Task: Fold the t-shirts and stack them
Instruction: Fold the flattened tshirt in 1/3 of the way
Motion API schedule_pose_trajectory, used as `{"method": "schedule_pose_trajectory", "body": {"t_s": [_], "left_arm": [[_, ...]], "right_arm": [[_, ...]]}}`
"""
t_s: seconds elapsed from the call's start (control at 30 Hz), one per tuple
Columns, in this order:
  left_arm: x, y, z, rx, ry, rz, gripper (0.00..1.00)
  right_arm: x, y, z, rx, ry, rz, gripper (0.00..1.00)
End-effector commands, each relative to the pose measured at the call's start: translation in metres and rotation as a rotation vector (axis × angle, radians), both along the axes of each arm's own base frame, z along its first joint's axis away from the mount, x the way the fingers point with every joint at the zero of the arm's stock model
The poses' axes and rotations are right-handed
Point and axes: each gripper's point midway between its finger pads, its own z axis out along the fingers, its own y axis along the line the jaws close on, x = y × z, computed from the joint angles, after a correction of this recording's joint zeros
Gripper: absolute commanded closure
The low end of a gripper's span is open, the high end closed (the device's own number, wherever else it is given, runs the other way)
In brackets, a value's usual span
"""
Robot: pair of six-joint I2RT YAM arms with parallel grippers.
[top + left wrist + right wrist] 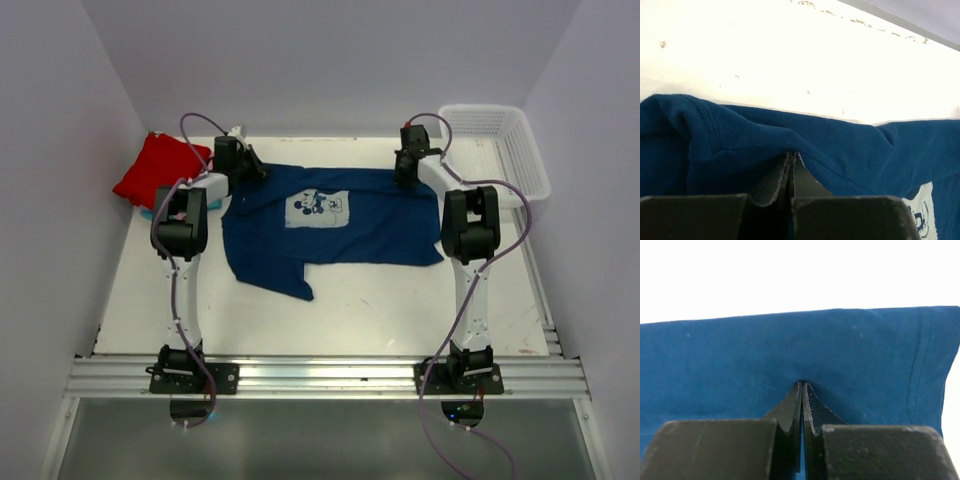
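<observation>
The navy blue t-shirt (340,225) lies spread on the white table, its pale cartoon print (318,206) facing up. My left gripper (250,170) is shut on its far left edge; in the left wrist view the cloth (740,140) bunches over the closed fingertips (791,156). My right gripper (405,172) is shut on its far right edge; in the right wrist view the cloth (790,350) is pinched at the closed tips (802,385). A folded red t-shirt (160,168) lies at the far left, with a sliver of teal under it (148,212).
A white mesh basket (498,150) stands at the far right corner. The walls of the booth close in the table on three sides. A metal rail (330,375) runs along the near edge by the arm bases.
</observation>
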Motion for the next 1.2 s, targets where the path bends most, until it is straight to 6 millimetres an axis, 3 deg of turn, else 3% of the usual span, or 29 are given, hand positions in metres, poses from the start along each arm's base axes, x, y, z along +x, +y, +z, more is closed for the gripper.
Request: {"method": "schedule_pose_trajectory", "body": {"t_s": [0.0, 0.07, 0.1, 0.13, 0.2, 0.23, 0.27, 0.3, 0.33, 0.4, 0.43, 0.47, 0.5, 0.53, 0.57, 0.6, 0.63, 0.67, 0.7, 0.73, 0.77, 0.8, 0.87, 0.9, 0.93, 0.97, 1.0, 1.1, 1.17], "left_arm": [[0.007, -0.008, 0.013, -0.043, -0.015, -0.042, 1.0], [0.011, -0.01, 0.037, -0.072, -0.084, -0.053, 1.0], [0.003, -0.011, 0.037, -0.082, -0.086, -0.062, 1.0], [0.002, -0.011, 0.064, -0.091, -0.142, -0.062, 1.0], [-0.007, -0.012, 0.085, -0.096, -0.209, -0.067, 1.0], [-0.012, -0.013, 0.12, -0.099, -0.275, -0.075, 1.0], [-0.02, -0.012, 0.125, -0.087, -0.296, -0.078, 1.0], [-0.026, -0.012, 0.139, -0.078, -0.324, -0.084, 1.0], [-0.036, -0.013, 0.174, -0.056, -0.393, -0.096, 1.0], [-0.056, -0.011, 0.179, -0.03, -0.387, -0.095, 1.0], [-0.07, -0.012, 0.207, -0.015, -0.44, -0.105, 1.0], [-0.084, -0.011, 0.192, -0.006, -0.376, -0.102, 0.98], [-0.095, -0.013, 0.192, 0.002, -0.362, -0.105, 0.96], [-0.109, -0.015, 0.209, 0.002, -0.387, -0.118, 0.94], [-0.126, -0.017, 0.189, 0.006, -0.326, -0.13, 0.92], [-0.143, -0.024, 0.199, 0.009, -0.335, -0.147, 0.89], [-0.155, -0.027, 0.192, 0.025, -0.314, -0.163, 0.76], [-0.173, -0.026, 0.167, 0.048, -0.227, -0.163, 0.72], [-0.19, -0.034, 0.168, 0.059, -0.213, -0.18, 0.63], [-0.203, -0.036, 0.16, 0.077, -0.177, -0.191, 0.57], [-0.228, -0.033, 0.13, 0.103, -0.068, -0.197, 0.53], [-0.242, -0.034, 0.129, 0.113, -0.056, -0.201, 0.49], [-0.273, -0.027, 0.104, 0.124, 0.039, -0.194, 0.41], [-0.284, -0.026, 0.11, 0.113, 0.027, -0.196, 0.39], [-0.303, -0.023, 0.096, 0.109, 0.08, -0.198, 0.27], [-0.312, -0.022, 0.095, 0.108, 0.088, -0.201, 0.26], [-0.323, -0.023, 0.104, 0.103, 0.065, -0.209, 0.18], [-0.353, -0.013, 0.1, 0.117, 0.11, -0.183, 0.0], [-0.37, -0.006, 0.095, 0.126, 0.155, -0.16, 0.0]], "right_arm": [[0.009, -0.007, 0.008, -0.01, -0.008, -0.035, 1.0], [0.01, -0.008, 0.011, -0.012, -0.015, -0.043, 1.0], [0.011, -0.009, 0.017, -0.007, -0.03, -0.047, 1.0], [0.012, -0.009, 0.023, -0.005, -0.047, -0.047, 1.0], [0.013, -0.006, 0.03, 0.017, -0.095, -0.051, 1.0], [0.015, -0.005, 0.057, 0.036, -0.158, -0.05, 1.0], [0.006, -0.005, 0.052, 0.04, -0.157, -0.049, 1.0], [0.012, -0.004, 0.072, 0.059, -0.235, -0.051, 1.0], [0.011, -0.004, 0.102, 0.073, -0.303, -0.052, 1.0], [0.0, 0.0, 0.117, 0.108, -0.349, -0.038, 1.0], [-0.005, 0.005, 0.125, 0.136, -0.36, -0.019, 1.0], [-0.018, 0.017, 0.14, 0.184, -0.373, 0.035, 1.0], [-0.026, 0.02, 0.143, 0.188, -0.362, 0.047, 1.0], [-0.035, 0.024, 0.146, 0.191, -0.353, 0.056, 1.0], [-0.053, 0.034, 0.147, 0.202, -0.324, 0.091, 1.0], [-0.063, 0.036, 0.147, 0.204, -0.315, 0.101, 1.0], [-0.072, 0.039, 0.145, 0.203, -0.298, 0.109, 1.0], [-0.093, 0.046, 0.138, 0.213, -0.244, 0.137, 1.0], [-0.105, 0.05, 0.134, 0.219, -0.214, 0.154, 1.0], [-0.116, 0.051, 0.128, 0.227, -0.181, 0.155, 0.96], [-0.135, 0.054, 0.112, 0.237, -0.12, 0.161, 0.68], [-0.145, 0.054, 0.114, 0.227, -0.113, 0.172, 0.61], [-0.172, 0.055, 0.096, 0.181, -0.043, 0.206, 0.55], [-0.18, 0.055, 0.1, 0.184, -0.049, 0.217, 0.54], [-0.189, 0.056, 0.098, 0.196, -0.036, 0.226, 0.53], [-0.202, 0.053, 0.089, 0.205, -0.002, 0.211, 0.51], [-0.209, 0.054, 0.09, 0.215, 0.0, 0.213, 0.48], [-0.232, 0.052, 0.11, 0.225, -0.058, 0.218, 0.41], [-0.243, 0.049, 0.115, 0.221, -0.064, 0.214, 0.39]]}}
